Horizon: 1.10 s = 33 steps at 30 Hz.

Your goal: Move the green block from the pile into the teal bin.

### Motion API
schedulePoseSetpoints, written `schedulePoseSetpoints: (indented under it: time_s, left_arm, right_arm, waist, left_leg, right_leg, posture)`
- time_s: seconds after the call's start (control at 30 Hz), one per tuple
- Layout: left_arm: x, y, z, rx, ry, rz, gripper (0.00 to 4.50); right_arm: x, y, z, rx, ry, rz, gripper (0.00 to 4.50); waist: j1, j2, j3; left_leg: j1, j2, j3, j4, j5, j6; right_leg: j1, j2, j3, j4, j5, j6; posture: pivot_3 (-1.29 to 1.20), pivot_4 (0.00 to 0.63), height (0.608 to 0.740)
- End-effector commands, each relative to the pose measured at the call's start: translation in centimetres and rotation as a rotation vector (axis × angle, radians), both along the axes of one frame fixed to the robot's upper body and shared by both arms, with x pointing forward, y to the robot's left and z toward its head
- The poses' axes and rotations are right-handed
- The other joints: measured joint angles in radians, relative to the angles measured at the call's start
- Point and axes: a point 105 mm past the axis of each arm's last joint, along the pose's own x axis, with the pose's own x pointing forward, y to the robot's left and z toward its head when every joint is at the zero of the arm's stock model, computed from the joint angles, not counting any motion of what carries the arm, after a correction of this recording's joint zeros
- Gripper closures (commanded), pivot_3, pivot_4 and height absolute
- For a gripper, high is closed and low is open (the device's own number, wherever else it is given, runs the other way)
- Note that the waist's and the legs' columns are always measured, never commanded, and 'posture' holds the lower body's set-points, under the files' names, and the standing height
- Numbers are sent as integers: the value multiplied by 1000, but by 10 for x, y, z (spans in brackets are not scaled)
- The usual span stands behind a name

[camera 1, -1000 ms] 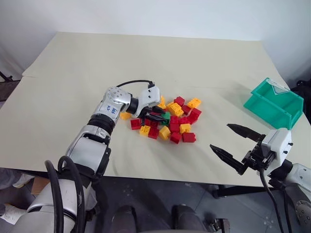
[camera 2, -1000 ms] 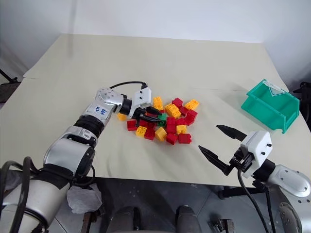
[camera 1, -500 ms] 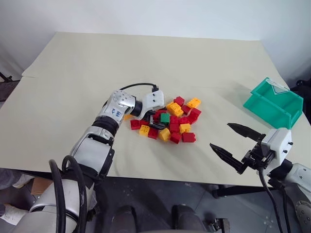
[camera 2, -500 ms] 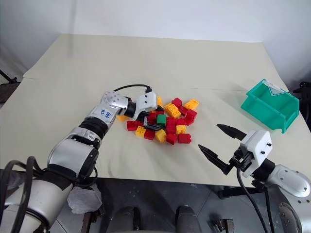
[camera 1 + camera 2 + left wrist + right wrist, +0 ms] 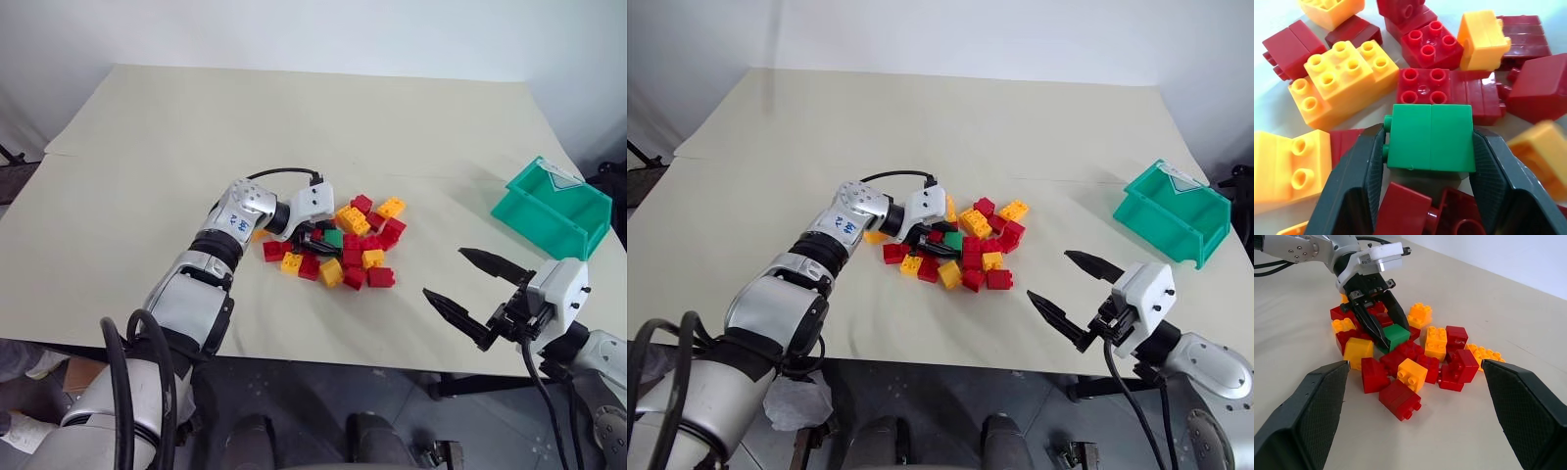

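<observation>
Our left gripper (image 5: 1427,196) is closing onto the green block (image 5: 1430,137), which still sits in the pile (image 5: 338,240). The grasp looks nearly set, so next we lift toward the bin (image 5: 554,208), well right of the pile; our right gripper (image 5: 477,291) waits open.

Silver-grey arms, black cables, black tool fingers (image 5: 1352,191), perhaps ribbed.

- The green block (image 5: 1430,137) is hemmed in by the pile (image 5: 358,245); red bricks (image 5: 1437,90) touch it.
- Bare table (image 5: 451,166) is left between pile and teal bin (image 5: 554,208) at the right edge.
</observation>
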Motion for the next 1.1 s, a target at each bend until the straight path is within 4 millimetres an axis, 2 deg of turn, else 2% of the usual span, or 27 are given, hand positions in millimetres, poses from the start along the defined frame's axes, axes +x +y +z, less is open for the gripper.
schedulePoseSetpoints:
  time_s: [0.03,0.1,0.2,0.3,0.33,0.43,0.57,0.7,0.77,0.83,0.93,0.97,1.1]
  left_arm:
    - [1,-6,33,-74,-56,-45,2421]
    - [-1,-10,50,-115,-73,-80,2421]
    - [-15,-32,81,-202,-77,-211,2421]
    - [-28,-61,83,-221,-85,-298,2421]
    - [-32,-71,80,-216,-83,-324,2421]
    - [-47,-115,52,-187,-83,-353,2421]
    - [-54,-137,27,-160,-88,-331,2421]
    - [-57,-144,8,-122,-100,-320,2421]
    - [-60,-148,2,-139,-78,-304,1681]
    - [-61,-150,2,-164,-61,-301,1128]
    - [-63,-149,10,-229,-26,-309,209]
    - [-64,-147,13,-247,-15,-325,11]
    - [-62,-135,32,-335,-9,-366,11]
  right_arm:
    - [-5,-1,9,-2,-48,-5,0]
    - [-7,-3,9,-5,-48,-16,0]
    - [-11,-10,9,-10,-48,-52,0]
    - [-14,-15,9,-13,-50,-85,0]
    - [-14,-17,9,-14,-50,-97,0]
    - [-18,-23,8,-10,-50,-156,0]
    - [-26,-28,5,4,-44,-210,0]
    - [-31,-29,1,17,-39,-241,0]
    - [-35,-29,-2,29,-35,-255,0]
    - [-37,-29,-5,32,-34,-259,0]
    - [-37,-30,-8,32,-28,-259,0]
    - [-37,-30,-9,31,-24,-258,0]
    - [-31,-34,-12,8,-17,-243,0]
  waist:
    - [1,0,0]
    - [1,0,0]
    - [5,-1,0]
    - [11,-1,0]
    - [12,-1,0]
    - [20,-1,0]
    - [13,-1,1]
    - [-2,-1,0]
    - [-1,-1,0]
    - [1,-1,0]
    - [3,-1,0]
    - [3,-1,0]
    - [2,-1,0]
  left_leg:
    - [0,0,0,0,0,0]
    - [0,0,0,0,0,0]
    - [-2,0,0,0,0,0]
    - [-2,-1,-1,0,-1,0]
    - [-2,-1,-1,0,-1,0]
    - [-2,-1,-1,0,-1,1]
    - [-3,-1,-2,0,-1,1]
    - [-2,-1,-5,-3,-1,1]
    - [-1,-1,-5,-3,-1,1]
    - [-2,-2,-6,-2,-1,1]
    - [-2,-2,-6,-3,-1,1]
    - [-2,-2,-6,-3,-1,1]
    - [-2,-2,-6,-3,-1,1]
  right_leg:
    - [0,0,0,0,0,0]
    - [0,0,0,0,0,0]
    - [-1,0,0,-1,0,0]
    - [0,0,-1,-2,0,0]
    - [1,0,-1,-2,0,0]
    - [1,0,-1,-3,0,0]
    - [-1,0,-1,-3,0,0]
    - [-2,0,-1,-1,0,0]
    - [0,0,-1,-1,0,0]
    - [0,0,-1,-2,0,0]
    - [0,0,-1,-2,0,0]
    - [0,0,-1,-2,0,0]
    - [0,0,-1,-2,0,0]
  posture:
    - [0,150,740]
    - [0,150,740]
    - [0,150,740]
    - [0,150,740]
    - [0,150,740]
    - [0,150,740]
    - [0,150,740]
    - [0,150,740]
    - [0,150,740]
    - [0,150,740]
    - [0,150,740]
    - [0,150,740]
    - [0,150,740]
